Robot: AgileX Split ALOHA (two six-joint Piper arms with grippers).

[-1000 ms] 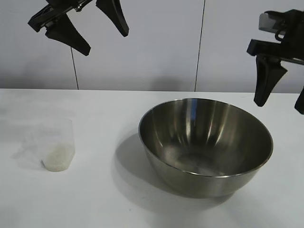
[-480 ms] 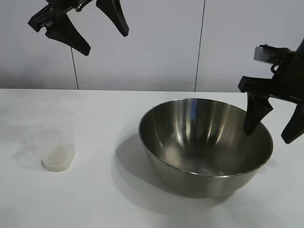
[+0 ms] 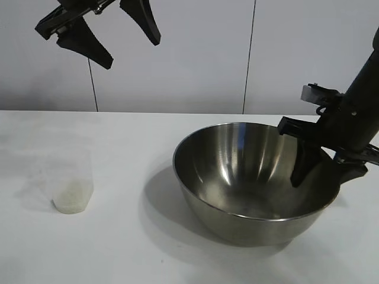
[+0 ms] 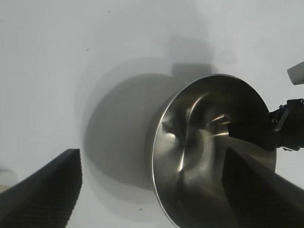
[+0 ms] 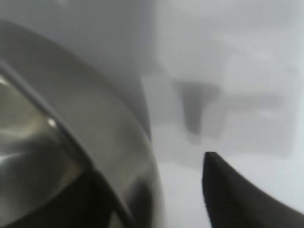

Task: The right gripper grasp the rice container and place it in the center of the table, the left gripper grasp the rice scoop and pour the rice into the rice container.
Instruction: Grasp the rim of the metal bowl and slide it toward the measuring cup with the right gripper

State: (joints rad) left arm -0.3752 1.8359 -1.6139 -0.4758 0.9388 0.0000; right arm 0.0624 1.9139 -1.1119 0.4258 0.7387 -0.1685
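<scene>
Sitting right of centre on the broad white tabletop (image 3: 118, 248), the large shiny stainless-steel mixing bowl (image 3: 249, 189) is upright and empty, not yet at mid-table. Its right-hand rim runs between the fingers of the black right gripper (image 3: 323, 171): one finger hangs inside against the inner wall, the other outside, presumably set astride to pinch the thin wall for dragging. Whether the jaws have actually clamped the rim, cannot tell; the wrist view shows a gap at the outer finger. Well apart to the left stands the small clear plastic measuring cup (image 3: 72, 180) with white rice grains (image 3: 71, 198) in its bottom, untouched. High above it the black left gripper (image 3: 112, 35) hangs spread wide, holding nothing.
</scene>
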